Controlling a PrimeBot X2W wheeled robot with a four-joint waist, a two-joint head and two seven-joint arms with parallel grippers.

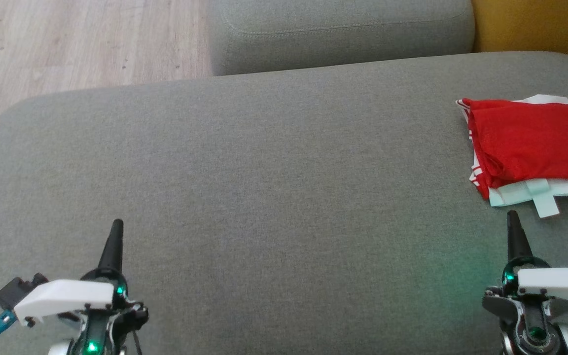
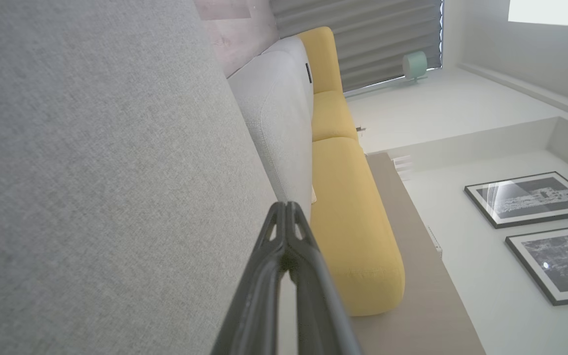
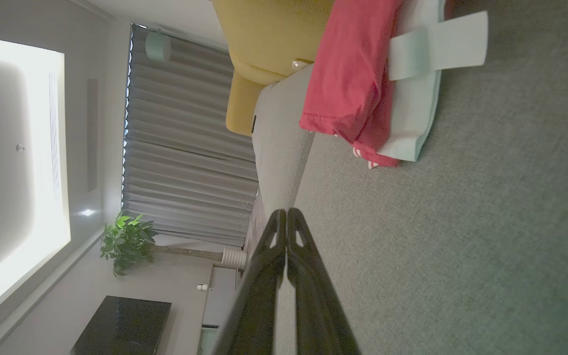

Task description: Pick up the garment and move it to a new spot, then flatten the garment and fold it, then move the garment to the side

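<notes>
Grey cushion (image 1: 264, 172) with the garment (image 1: 530, 143) and both grippers, seen from the head camera. The garment, red over white layers, lies as a compact folded stack at the cushion's right edge, toward the far side, and is partly cut off by the picture's border. A pale tab (image 1: 545, 199) sticks out from its near side, and striped trim shows along its left fold. The middle and left of the cushion carry nothing else. This fits a stack meant to be out of the way, so the fold and the move aside appear to be done. The left gripper (image 1: 115, 231) hovers over the near left corner with its fingers pressed together on nothing. The right gripper (image 1: 512, 217) hovers near the near right edge, just short of the tab and apart from it, its fingers likewise together and empty. Both point toward the far edge, set wide apart and low in the picture. This reads as a rest pose taken clear of the cloth, so that nothing drags the fold open. In the right wrist view the stack shows its edges roughly aligned, with the red layer draped over the white. A second grey cushion (image 1: 338, 34) and a yellow one (image 1: 535, 24) lie beyond the far edge, and wooden floor (image 1: 67, 39) lies at the far left.
</notes>
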